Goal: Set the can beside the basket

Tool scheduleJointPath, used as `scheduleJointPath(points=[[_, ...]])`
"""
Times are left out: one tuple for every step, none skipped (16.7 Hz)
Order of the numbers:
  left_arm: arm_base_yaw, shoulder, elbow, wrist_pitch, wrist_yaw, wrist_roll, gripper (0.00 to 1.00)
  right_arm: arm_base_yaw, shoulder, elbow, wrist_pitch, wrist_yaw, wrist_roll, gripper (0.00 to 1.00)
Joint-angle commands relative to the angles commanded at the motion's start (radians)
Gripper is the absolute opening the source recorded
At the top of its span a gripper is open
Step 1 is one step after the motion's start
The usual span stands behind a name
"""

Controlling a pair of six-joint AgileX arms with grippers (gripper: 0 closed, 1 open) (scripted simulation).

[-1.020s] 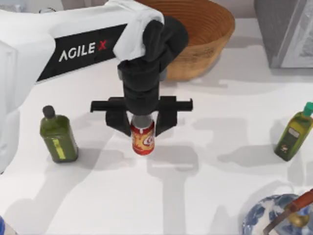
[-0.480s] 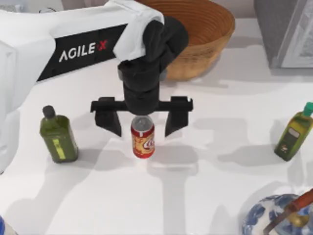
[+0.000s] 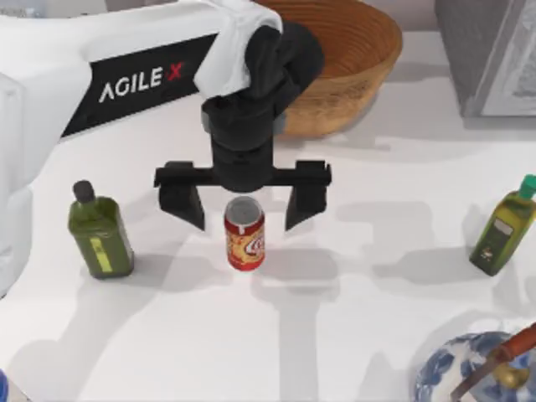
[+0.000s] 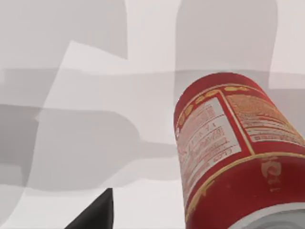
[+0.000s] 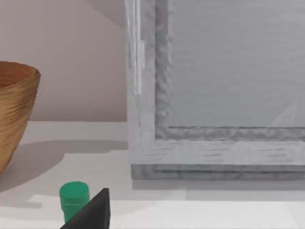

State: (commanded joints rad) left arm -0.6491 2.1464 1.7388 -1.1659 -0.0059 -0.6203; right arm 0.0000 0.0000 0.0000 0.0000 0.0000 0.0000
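Observation:
The red can point(image 3: 244, 239) stands upright on the white table, in front of the wicker basket point(image 3: 381, 59) at the back and a hand's width short of it. My left gripper point(image 3: 244, 218) hangs just above the can, open, with one black finger on each side of it and a gap to either one. Seen from the left wrist, the can point(image 4: 228, 152) is close up, with one fingertip point(image 4: 95, 214) apart from it. From the right wrist, a dark part of my right gripper point(image 5: 93, 214) lies near a green cap, and the basket point(image 5: 12, 114) stands farther off.
A green bottle point(image 3: 100, 230) stands left of the can, another point(image 3: 505, 226) at the right edge. A blue-and-white bowl point(image 3: 469, 373) sits at the front right. A grey framed box point(image 3: 490, 50) fills the back right corner.
My left gripper has opened and let go of the can, then lifted slightly. The can stays standing on the table where it was set.

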Motion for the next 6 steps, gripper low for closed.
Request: scheduleJointPath(points=[[0.0,-0.003,0.019,-0.024,0.0,0.0,1.0,0.0,0.0,0.0,0.0,0.0,0.0,1.0],[0.001,-0.006,0.04,-0.051,0.0,-0.002,1.0,0.0,0.0,0.0,0.0,0.0,0.0,1.0],[0.001,-0.01,0.061,-0.075,0.0,-0.002,1.0,0.0,0.0,0.0,0.0,0.0,0.0,1.0],[0.001,-0.014,0.079,-0.095,0.0,-0.002,1.0,0.0,0.0,0.0,0.0,0.0,0.0,1.0],[0.0,-0.017,0.092,-0.108,0.0,-0.002,1.0,0.0,0.0,0.0,0.0,0.0,0.0,1.0],[0.0,-0.019,0.096,-0.112,-0.001,-0.002,1.0,0.0,0.0,0.0,0.0,0.0,0.0,1.0]])
